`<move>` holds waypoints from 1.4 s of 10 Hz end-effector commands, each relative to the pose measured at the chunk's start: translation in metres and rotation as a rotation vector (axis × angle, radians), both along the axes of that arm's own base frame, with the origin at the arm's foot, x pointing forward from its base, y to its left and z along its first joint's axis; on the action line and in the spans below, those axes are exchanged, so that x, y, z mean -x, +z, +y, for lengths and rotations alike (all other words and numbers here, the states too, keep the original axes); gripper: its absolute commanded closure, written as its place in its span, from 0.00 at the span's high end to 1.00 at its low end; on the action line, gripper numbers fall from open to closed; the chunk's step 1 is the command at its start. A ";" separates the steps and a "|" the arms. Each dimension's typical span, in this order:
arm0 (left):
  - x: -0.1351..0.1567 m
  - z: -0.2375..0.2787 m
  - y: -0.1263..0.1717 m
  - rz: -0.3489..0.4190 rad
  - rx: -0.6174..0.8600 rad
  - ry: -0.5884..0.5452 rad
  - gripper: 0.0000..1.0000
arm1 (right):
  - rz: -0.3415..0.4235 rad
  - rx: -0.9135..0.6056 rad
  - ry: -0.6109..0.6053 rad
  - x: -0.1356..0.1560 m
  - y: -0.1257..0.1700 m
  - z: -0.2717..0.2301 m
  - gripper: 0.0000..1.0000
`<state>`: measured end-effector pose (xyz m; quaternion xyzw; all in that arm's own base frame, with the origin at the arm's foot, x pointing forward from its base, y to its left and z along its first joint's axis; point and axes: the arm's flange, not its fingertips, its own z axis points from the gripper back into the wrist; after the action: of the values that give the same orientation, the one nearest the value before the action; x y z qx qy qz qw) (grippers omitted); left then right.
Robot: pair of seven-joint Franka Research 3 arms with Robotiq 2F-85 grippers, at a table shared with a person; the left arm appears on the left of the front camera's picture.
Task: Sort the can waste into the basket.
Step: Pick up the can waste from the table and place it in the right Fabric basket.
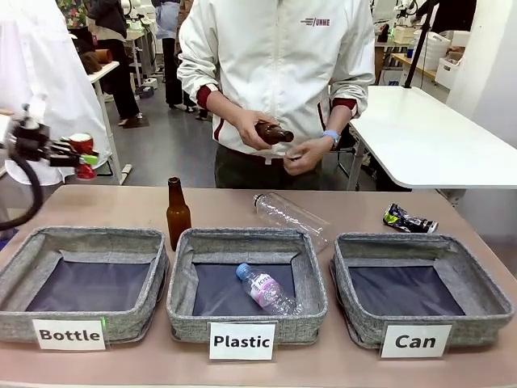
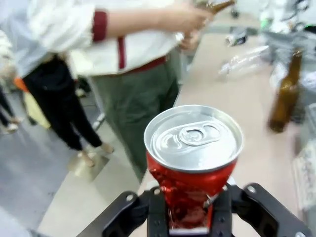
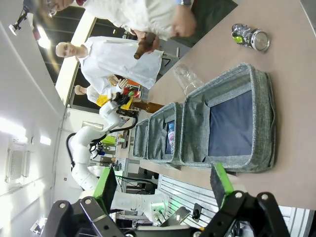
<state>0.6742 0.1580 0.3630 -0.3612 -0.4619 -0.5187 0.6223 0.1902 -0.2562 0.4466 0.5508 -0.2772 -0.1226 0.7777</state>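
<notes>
My left gripper (image 1: 77, 158) hangs off the table's left end, high above the floor, shut on the crushed red can (image 1: 81, 144). In the left wrist view the can's silver top (image 2: 192, 138) faces the camera and the left gripper (image 2: 190, 217) has both fingers clamped on its dented red body. The black can (image 1: 408, 218) with green-yellow marks lies on the table just behind the basket labelled "Can" (image 1: 477, 315). My right gripper (image 3: 163, 187) is open and holds nothing, hovering off the near side of that basket (image 3: 266, 123), with the black can (image 3: 249, 37) beyond it.
The "Bottle" basket (image 1: 24, 315) and the "Plastic" basket (image 1: 182, 311), which holds a small clear bottle (image 1: 266, 291), sit left of the "Can" basket. Behind them stand a brown glass bottle (image 1: 178, 212) and a lying clear bottle (image 1: 291, 217). The person holds another brown bottle (image 1: 275, 132).
</notes>
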 end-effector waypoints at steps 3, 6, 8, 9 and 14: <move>0.162 -0.008 0.064 -0.126 -0.048 -0.265 0.00 | -0.035 -0.001 -0.001 -0.002 0.003 -0.002 1.00; 0.185 -0.047 0.071 -0.258 -0.160 -0.409 0.00 | -0.035 -0.001 -0.001 -0.002 0.003 -0.002 1.00; 0.170 -0.042 0.086 -0.233 -0.216 -0.434 0.00 | -0.035 -0.001 -0.001 -0.002 0.003 -0.002 1.00; 0.161 0.016 0.104 -0.220 -0.250 -0.402 0.00 | -0.035 -0.001 -0.001 -0.002 0.003 -0.002 1.00; 0.212 0.237 0.099 -0.113 -0.198 -0.381 0.00 | -0.035 -0.001 -0.001 -0.002 0.003 -0.002 1.00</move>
<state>0.4411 0.3944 0.4513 -0.3510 -0.3526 -0.6763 0.5432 0.1912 -0.2559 0.4460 0.5512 -0.2757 -0.1228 0.7779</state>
